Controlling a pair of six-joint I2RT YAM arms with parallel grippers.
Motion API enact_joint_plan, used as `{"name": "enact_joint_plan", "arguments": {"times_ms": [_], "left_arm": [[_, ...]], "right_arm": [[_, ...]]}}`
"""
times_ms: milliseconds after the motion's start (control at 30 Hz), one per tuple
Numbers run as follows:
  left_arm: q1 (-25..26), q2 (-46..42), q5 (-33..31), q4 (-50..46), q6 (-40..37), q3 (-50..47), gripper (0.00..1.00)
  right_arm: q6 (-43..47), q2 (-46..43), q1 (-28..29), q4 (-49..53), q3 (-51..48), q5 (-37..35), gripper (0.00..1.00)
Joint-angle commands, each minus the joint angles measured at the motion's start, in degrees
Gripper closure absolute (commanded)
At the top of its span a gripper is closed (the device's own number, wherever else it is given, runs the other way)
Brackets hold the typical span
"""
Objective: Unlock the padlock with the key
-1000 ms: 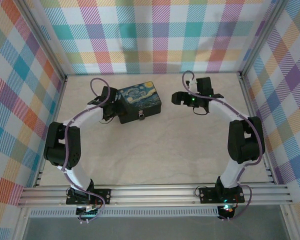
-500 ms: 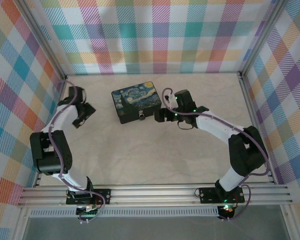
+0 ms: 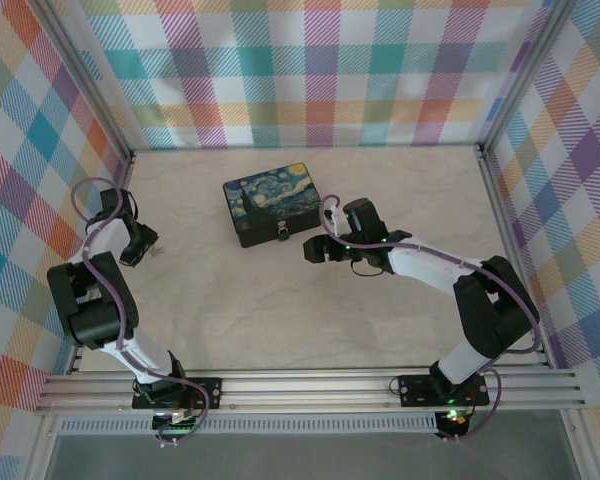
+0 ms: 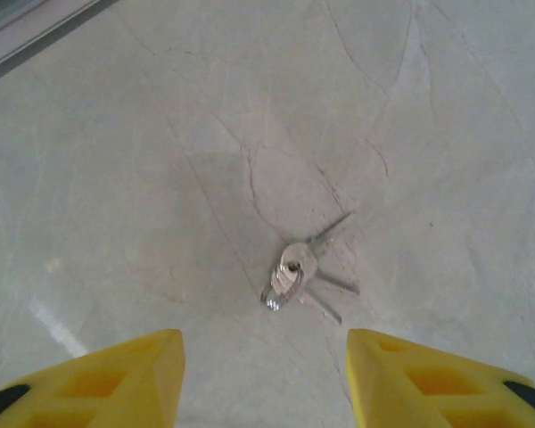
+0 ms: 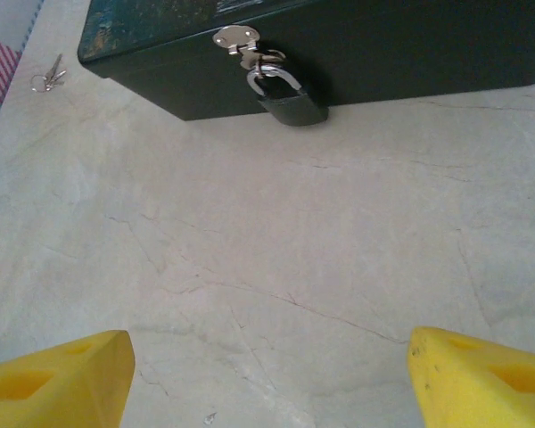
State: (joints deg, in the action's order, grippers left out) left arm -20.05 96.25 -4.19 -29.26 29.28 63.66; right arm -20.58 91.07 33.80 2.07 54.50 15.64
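The key point(image 4: 294, 270) is one of a few thin grey keys on a small ring, lying flat on the pale tabletop. My left gripper point(image 4: 263, 370) hovers just short of it, open, its yellow fingers point(image 4: 125, 374) either side and nothing between them. In the top view the left gripper point(image 3: 137, 244) is near the left wall. The padlock point(image 5: 290, 96), dark with a silvery shackle, hangs from the hasp on the front of the black box point(image 5: 410, 45). My right gripper point(image 5: 267, 366) faces it from a short distance, open and empty. From above, the right gripper point(image 3: 314, 250) sits in front of the box point(image 3: 273, 200).
The box with the swirly blue-and-yellow lid stands mid-table towards the back. Checked walls and metal rails point(image 3: 310, 390) close in the table on all sides; the left wall is close to my left gripper. The key ring point(image 5: 49, 76) lies far left of the box.
My left arm has swung away from the box to the left wall and come down over the key ring, its jaws narrowing. My right gripper has moved left and nearer, to face the box's front.
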Motion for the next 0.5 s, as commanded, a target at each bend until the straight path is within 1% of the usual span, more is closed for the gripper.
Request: {"name": "enact_joint_plan", "arguments": {"times_ms": [0, 167, 267, 333, 467], "left_arm": [[-0.4, 2.6, 3.4, 3.1, -3.7, 2.1, 0.5], [-0.5, 5.2, 5.8, 4.2, -6.8, 2.9, 0.51], [-0.5, 6.5, 7.5, 4.6, -8.5, 2.9, 0.58], [-0.4, 7.0, 7.5, 4.4, -8.8, 2.6, 0.59], [-0.5, 7.1, 7.1, 4.6, -9.1, 1.4, 0.6]], "right_arm": [[-0.5, -2.0, 0.5, -2.3, 0.2, 1.1, 0.2], [-1.0, -1.2, 1.0, -2.6, 1.3, 1.1, 0.21], [-1.4, -0.3, 1.7, -2.6, 2.1, 1.1, 0.21], [-1.2, 0.2, 2.0, -2.2, 2.9, 1.1, 0.22], [-0.6, 0.6, 2.5, -1.0, 4.2, 0.7, 0.22]]}}
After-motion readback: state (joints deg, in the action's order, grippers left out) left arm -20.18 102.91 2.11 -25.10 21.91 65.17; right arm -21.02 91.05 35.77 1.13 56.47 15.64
